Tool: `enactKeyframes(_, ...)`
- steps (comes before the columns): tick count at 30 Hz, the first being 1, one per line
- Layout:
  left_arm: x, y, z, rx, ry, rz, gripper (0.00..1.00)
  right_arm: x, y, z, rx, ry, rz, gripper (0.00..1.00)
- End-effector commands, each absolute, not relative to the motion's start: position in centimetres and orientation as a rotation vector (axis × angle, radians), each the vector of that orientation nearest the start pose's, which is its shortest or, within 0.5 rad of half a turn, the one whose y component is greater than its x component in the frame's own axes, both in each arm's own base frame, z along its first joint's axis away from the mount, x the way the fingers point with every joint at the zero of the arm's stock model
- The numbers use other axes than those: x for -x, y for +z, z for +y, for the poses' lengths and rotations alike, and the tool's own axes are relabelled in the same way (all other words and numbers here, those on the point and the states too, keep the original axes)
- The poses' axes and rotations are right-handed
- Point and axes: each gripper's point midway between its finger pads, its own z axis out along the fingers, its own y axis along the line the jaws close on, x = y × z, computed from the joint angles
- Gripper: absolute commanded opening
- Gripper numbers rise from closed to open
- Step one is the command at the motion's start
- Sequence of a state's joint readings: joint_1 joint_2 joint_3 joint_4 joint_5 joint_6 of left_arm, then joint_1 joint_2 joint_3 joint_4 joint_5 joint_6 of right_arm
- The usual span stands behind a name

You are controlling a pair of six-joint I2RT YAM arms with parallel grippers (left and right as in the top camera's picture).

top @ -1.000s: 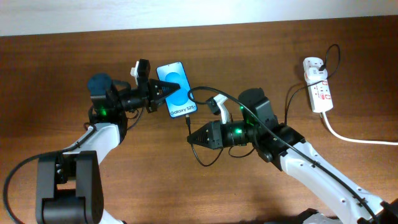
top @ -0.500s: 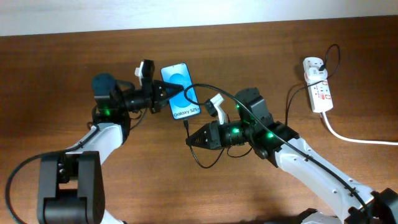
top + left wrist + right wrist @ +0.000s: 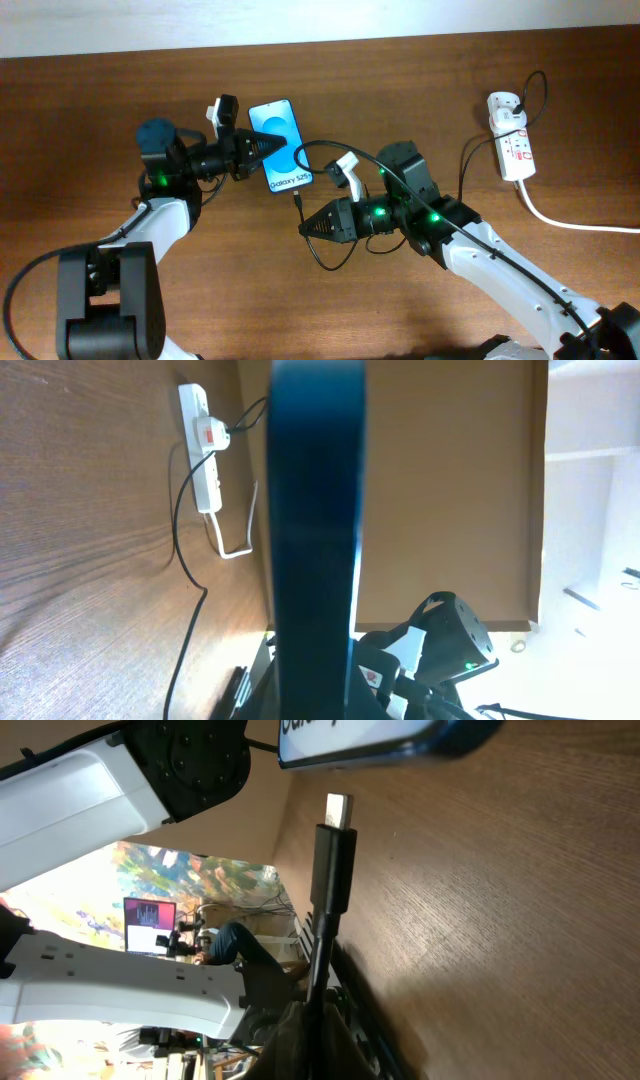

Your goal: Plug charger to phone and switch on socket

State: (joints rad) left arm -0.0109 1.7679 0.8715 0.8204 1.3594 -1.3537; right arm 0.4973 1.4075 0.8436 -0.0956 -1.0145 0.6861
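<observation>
The phone (image 3: 278,146), blue screen up with its white text strip toward the right arm, is held off the table by my left gripper (image 3: 266,150), shut on its left edge. In the left wrist view the phone (image 3: 316,530) fills the middle as a dark upright slab. My right gripper (image 3: 308,228) is shut on the charger (image 3: 302,203), the thin black cable. Its plug tip (image 3: 333,830) points at the phone's text end (image 3: 370,738) with a small gap between them. The socket (image 3: 511,137), a white power strip, lies at the far right; it also shows in the left wrist view (image 3: 204,457).
The charger's cable passes under the right arm (image 3: 340,152) and runs to the socket's top (image 3: 540,85). A thick white cord (image 3: 570,220) leaves the socket toward the right edge. A white wall (image 3: 300,20) bounds the table's far side.
My left gripper has shifted the phone back left and slightly up after an earlier move right. The right gripper with the charger has stayed almost in place over the last half second.
</observation>
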Motion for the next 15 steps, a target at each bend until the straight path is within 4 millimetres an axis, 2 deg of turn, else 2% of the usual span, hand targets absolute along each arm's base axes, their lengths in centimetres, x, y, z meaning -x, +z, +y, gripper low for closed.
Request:
enactKeyframes(1, -37.5, 21.8, -17.9, -0.036, -2.021, 2.070, 0.00, -23.4, 19.1, 29.5, 0.448, 1.715, 2.390, 0.04)
enactKeyframes(11, -37.1, 21.8, -17.9, -0.060, -2.035, 2.079, 0.00, -24.1, 18.6, 29.4, 0.411, 1.656, 2.399, 0.04)
enactKeyframes(15, -36.2, 21.8, -19.0, -0.112, -2.064, 2.096, 0.00, -24.8, 18.3, 29.2, 0.389, 1.606, 2.395, 0.04)
